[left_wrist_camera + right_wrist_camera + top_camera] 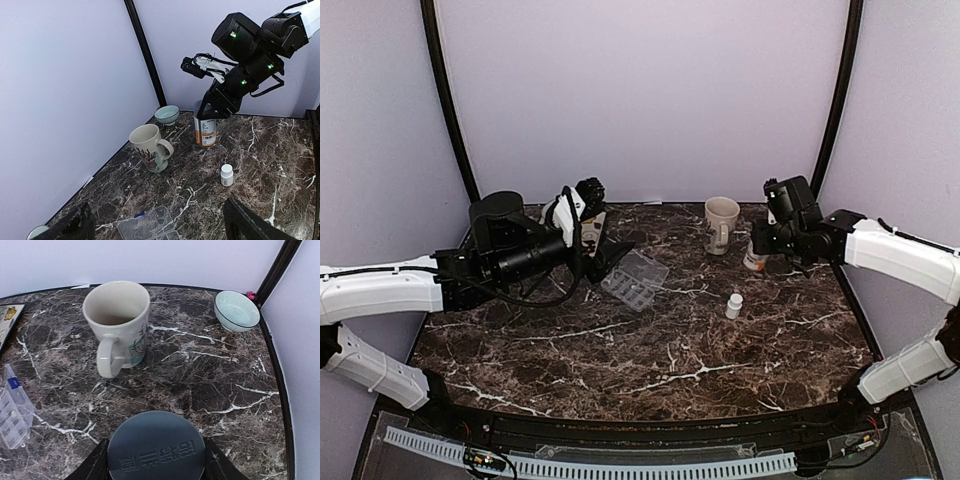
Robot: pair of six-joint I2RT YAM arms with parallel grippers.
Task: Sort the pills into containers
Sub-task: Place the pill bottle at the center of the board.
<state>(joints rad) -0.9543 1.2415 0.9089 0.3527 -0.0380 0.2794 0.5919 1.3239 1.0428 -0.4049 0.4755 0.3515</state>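
Observation:
The clear pill organizer (635, 279) lies left of the table's middle, and its containers look empty; part of it shows in the left wrist view (150, 225) and in the right wrist view (12, 415). No pills are in view. My left gripper (607, 252) (161, 222) hangs open above the organizer's near end, touching nothing. My right gripper (760, 243) (156, 460) is shut on the round cap (156, 447) of the upright orange pill bottle (754, 262) (205, 132), which it holds in the air above the table at the back right.
A small white bottle (733, 305) (226, 175) stands in front of the orange one. A beige mug (721, 222) (117, 322) stands just left of the orange bottle. A pale green bowl (167, 114) (236, 310) sits in the back corner.

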